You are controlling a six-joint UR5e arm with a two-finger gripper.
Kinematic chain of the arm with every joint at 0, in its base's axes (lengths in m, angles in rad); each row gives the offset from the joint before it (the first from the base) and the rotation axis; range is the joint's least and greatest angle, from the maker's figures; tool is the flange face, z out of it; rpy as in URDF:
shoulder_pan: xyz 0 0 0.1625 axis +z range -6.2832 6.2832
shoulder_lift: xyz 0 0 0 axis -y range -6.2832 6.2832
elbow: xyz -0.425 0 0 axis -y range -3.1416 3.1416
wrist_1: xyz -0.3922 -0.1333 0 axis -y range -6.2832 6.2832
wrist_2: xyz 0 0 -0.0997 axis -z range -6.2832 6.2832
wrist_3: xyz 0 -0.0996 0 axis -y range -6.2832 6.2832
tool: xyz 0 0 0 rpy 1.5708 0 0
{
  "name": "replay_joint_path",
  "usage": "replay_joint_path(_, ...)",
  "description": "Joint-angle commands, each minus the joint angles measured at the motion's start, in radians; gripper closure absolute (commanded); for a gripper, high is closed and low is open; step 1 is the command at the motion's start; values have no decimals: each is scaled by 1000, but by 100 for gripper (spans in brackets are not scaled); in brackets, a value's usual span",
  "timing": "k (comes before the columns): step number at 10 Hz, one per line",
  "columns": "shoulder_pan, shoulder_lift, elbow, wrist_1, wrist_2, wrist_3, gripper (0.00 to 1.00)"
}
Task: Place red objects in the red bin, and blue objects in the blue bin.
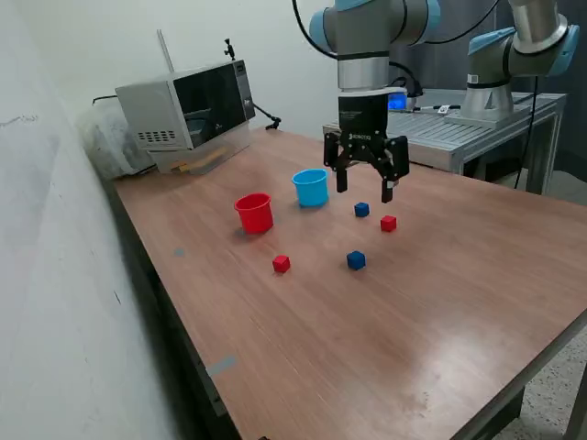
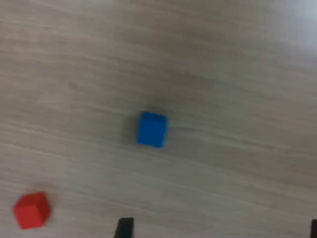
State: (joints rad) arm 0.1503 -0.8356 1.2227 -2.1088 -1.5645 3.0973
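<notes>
My gripper (image 1: 364,191) hangs open above the table with nothing between its fingers, just over a dark blue cube (image 1: 361,210). That blue cube (image 2: 151,129) lies in the middle of the wrist view, with a red cube (image 2: 31,210) off to one side. In the exterior view the red cube (image 1: 389,223) sits left of the blue one. A second blue cube (image 1: 356,260) and a second red cube (image 1: 281,264) lie farther back. The red cup (image 1: 254,213) and the light blue cup (image 1: 311,187) stand upright to the exterior view's left of the gripper.
A microwave (image 1: 188,105) stands at the back on the exterior view's left, by the wall. A second robot arm (image 1: 514,55) stands on a metal bench (image 1: 459,128) behind the wooden table (image 1: 413,330).
</notes>
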Motion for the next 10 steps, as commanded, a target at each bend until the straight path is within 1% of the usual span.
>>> replay_joint_path(1,-60,52,-49,-26,-11,-5,0)
replay_joint_path(2,-72,79,-77,-31,-11,-5,0)
replay_joint_path(4,-74,122,-126,-62,-5,-12,0)
replay_joint_path(6,-64,162,-169,-53,3,-130,0)
replay_joint_path(8,-63,203,-205,-50,36,-212,0)
replay_joint_path(10,-70,231,-219,-46,35,-300,0)
